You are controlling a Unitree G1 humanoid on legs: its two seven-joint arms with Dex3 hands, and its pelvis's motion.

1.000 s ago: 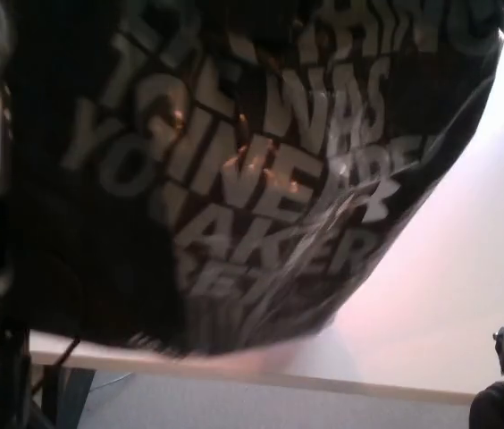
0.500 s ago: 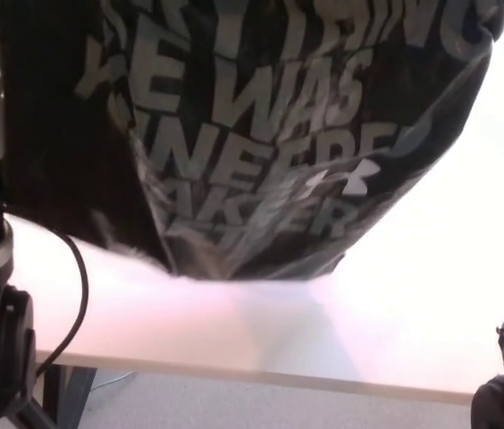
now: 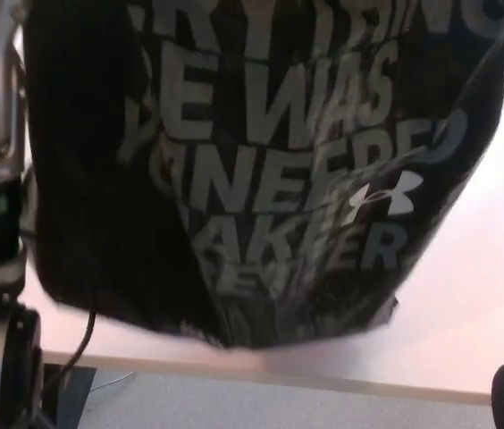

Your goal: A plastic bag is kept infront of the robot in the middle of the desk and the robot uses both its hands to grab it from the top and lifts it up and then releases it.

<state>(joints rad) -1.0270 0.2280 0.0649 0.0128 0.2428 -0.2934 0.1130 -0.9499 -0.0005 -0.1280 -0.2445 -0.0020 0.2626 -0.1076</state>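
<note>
We hold the black plastic bag point(image 3: 270, 179) lifted close to the camera, above the white worktop point(image 3: 466, 331). Both hands are out of view, so we cannot tell their finger state. We keep hold with both hands and lower the bag.

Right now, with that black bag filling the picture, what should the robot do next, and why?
Probably keep hold and lower the bag towards the table. The black bag hangs close before the camera, its bottom edge seemingly just above the desk, so the lift looks done. The hands themselves are out of view.
</note>
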